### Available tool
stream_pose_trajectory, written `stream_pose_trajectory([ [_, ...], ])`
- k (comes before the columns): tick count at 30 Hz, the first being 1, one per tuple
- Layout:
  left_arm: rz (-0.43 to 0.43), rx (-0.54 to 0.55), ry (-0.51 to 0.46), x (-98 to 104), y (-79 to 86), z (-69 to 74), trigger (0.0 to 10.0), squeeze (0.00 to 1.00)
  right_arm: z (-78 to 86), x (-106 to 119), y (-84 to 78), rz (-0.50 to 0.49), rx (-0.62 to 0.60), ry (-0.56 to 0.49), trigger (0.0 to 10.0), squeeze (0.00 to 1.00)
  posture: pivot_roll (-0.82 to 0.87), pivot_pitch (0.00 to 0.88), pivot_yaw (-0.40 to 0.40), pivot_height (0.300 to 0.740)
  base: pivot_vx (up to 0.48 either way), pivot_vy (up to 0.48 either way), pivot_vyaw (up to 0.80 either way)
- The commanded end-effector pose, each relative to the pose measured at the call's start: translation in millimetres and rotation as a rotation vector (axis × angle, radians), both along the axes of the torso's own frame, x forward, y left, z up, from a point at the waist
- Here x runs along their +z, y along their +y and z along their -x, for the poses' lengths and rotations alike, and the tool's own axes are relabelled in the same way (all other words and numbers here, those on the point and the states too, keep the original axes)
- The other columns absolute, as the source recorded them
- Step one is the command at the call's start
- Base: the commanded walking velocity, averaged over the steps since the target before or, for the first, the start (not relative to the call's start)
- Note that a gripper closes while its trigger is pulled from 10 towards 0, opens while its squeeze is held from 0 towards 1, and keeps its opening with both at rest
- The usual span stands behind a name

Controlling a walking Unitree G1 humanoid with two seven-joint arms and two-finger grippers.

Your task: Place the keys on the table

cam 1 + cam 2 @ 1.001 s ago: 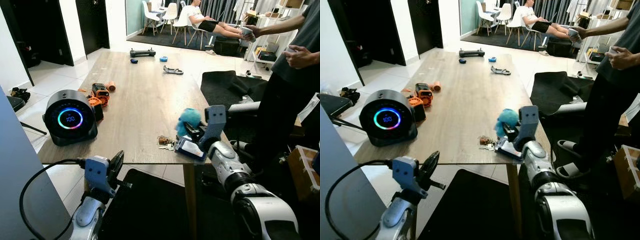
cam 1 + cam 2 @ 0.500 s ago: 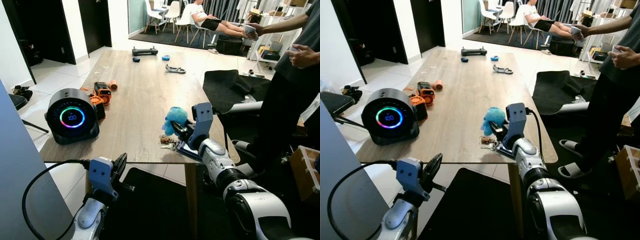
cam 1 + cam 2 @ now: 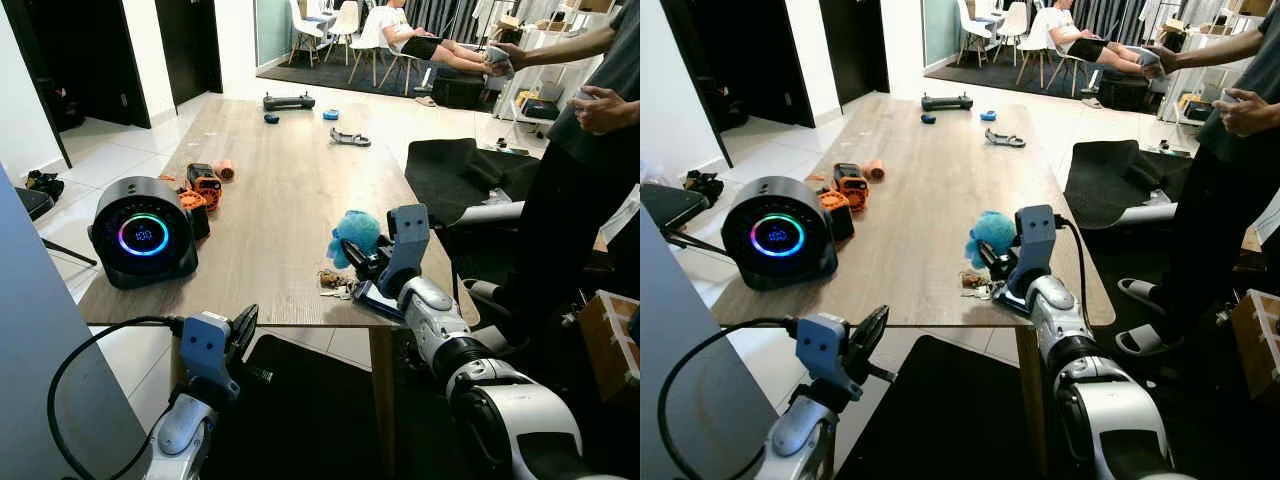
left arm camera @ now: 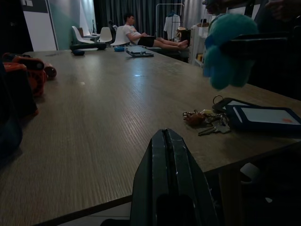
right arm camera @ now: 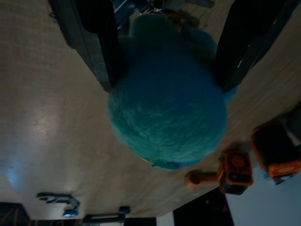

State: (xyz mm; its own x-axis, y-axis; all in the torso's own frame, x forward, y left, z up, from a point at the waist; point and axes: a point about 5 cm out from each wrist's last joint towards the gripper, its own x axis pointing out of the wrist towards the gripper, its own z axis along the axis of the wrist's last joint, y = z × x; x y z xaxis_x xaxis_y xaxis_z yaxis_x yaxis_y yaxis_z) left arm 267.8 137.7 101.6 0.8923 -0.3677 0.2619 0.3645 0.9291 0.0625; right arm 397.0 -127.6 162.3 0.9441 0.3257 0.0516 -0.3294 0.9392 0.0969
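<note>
Right end effector (image 3: pixel 362 262) raised slightly, gripping blue plush (image 3: pixel 354 232), keys (image 3: pixel 331 281) on table (image 3: pixel 280 190)

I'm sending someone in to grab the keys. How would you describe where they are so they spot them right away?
On the long wooden table, look at the near edge by its right corner. The keys lie flat there, just left of a dark blue card holder and below the fluffy teal pompom held in the right end effector. They are the only small metal cluster, with a brownish fob.
</note>
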Motion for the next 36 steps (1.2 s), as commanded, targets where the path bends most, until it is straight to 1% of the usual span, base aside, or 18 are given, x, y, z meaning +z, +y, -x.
stream_pose_trajectory([
  [1, 0.000, -0.005, 0.014, -2, -2.4, 0.9, 10.0, 0.00, -1.7, 4, -1.9, -0.008, -0.013, -0.012, 10.0, 0.00, 0.12, 0.041, -0.043, 0.740, 0.000, 0.000, 0.00],
  [4, -0.002, -0.004, 0.016, -2, -1.8, 0.0, 10.0, 0.00, -1.7, 4, -2.6, -0.016, -0.013, -0.008, 10.0, 0.00, 0.12, 0.043, -0.042, 0.740, 0.000, 0.000, 0.00],
  [5, -0.003, -0.002, 0.017, -2, -1.4, -0.5, 10.0, 0.00, -1.7, 4, -2.9, -0.032, -0.009, -0.005, 10.0, 0.62, 0.12, 0.043, -0.042, 0.740, 0.000, 0.000, 0.00],
  [6, -0.003, -0.001, 0.018, -2, -1.0, -0.6, 10.0, 0.00, -1.7, 4, -3.0, -0.043, -0.006, -0.002, 10.0, 1.00, 0.12, 0.043, -0.043, 0.740, 0.000, 0.000, 0.00],
  [8, -0.005, 0.001, 0.020, -2, -0.6, -0.8, 10.0, 0.00, -1.7, 4, -3.2, -0.048, -0.009, -0.003, 10.0, 1.00, 0.12, 0.043, -0.043, 0.740, 0.000, 0.000, 0.00],
  [9, -0.005, 0.004, 0.022, -2, -0.2, -0.8, 10.0, 0.00, -1.7, 4, -3.9, -0.037, -0.023, -0.008, 10.0, 0.66, 0.12, 0.044, -0.044, 0.740, 0.000, 0.000, 0.00],
  [10, -0.005, 0.006, 0.023, -2, 0.1, -0.7, 10.0, 0.00, -1.7, 4, -4.2, -0.033, -0.032, -0.012, 10.0, 0.00, 0.12, 0.044, -0.043, 0.740, 0.000, 0.000, 0.00],
  [24, -0.018, 0.008, 0.047, -7, 3.1, 0.3, 10.0, 0.00, -0.8, 6, -2.1, -0.076, -0.002, -0.037, 10.0, 0.00, 0.12, 0.043, -0.041, 0.740, 0.000, 0.000, 0.00],
  [25, -0.033, 0.011, 0.069, -13, 6.1, 1.1, 10.0, 0.00, 1.3, 4, 6.7, -0.103, 0.091, -0.026, 10.0, 0.00, 0.12, 0.043, -0.043, 0.740, 0.000, 0.000, 0.00],
  [26, -0.033, 0.011, 0.069, -13, 6.1, 1.1, 10.0, 0.00, 1.3, 4, 6.7, -0.103, 0.091, -0.026, 10.0, 0.00, 0.12, 0.043, -0.043, 0.740, 0.000, 0.000, 0.00],
  [28, -0.062, 0.028, 0.115, -24, 14.6, 3.1, 10.0, 0.00, 11.8, -8, 29.3, -0.090, 0.334, 0.010, 10.0, 0.00, 0.12, 0.040, -0.044, 0.740, 0.000, 0.000, 0.00],
  [29, -0.062, 0.028, 0.115, -24, 14.6, 3.1, 10.0, 0.00, 11.8, -8, 29.3, -0.090, 0.334, 0.010, 10.0, 0.00, 0.12, 0.040, -0.044, 0.740, 0.000, 0.000, 0.00],
  [30, -0.076, 0.038, 0.135, -29, 19.1, 4.3, 10.0, 0.00, 19.6, -17, 38.8, -0.064, 0.451, 0.033, 10.0, 0.00, 0.12, 0.040, -0.045, 0.740, 0.000, 0.000, 0.00],
  [31, -0.076, 0.038, 0.135, -29, 19.1, 4.3, 10.0, 0.00, 19.6, -17, 38.8, -0.064, 0.451, 0.033, 10.0, 0.00, 0.12, 0.040, -0.045, 0.740, 0.000, 0.000, 0.00],
  [32, -0.088, 0.052, 0.153, -33, 24.3, 5.9, 10.0, 0.00, 29.8, -32, 44.9, -0.015, 0.546, 0.067, 10.0, 0.00, 0.12, 0.038, -0.050, 0.740, 0.000, 0.000, 0.00],
  [33, -0.088, 0.052, 0.153, -33, 24.3, 5.9, 10.0, 0.00, 29.8, -32, 44.9, -0.015, 0.546, 0.067, 10.0, 0.00, 0.12, 0.038, -0.050, 0.740, 0.000, 0.000, 0.00],
  [35, -0.108, 0.084, 0.184, -42, 35.0, 10.9, 10.0, 0.00, 53.3, -70, 46.8, 0.065, 0.656, 0.165, 10.0, 0.00, 0.13, 0.038, -0.053, 0.740, 0.000, 0.000, 0.00],
  [36, -0.108, 0.084, 0.184, -42, 35.0, 10.9, 10.0, 0.00, 53.3, -70, 46.8, 0.065, 0.656, 0.165, 10.0, 0.00, 0.13, 0.038, -0.053, 0.740, 0.000, 0.000, 0.00],
])
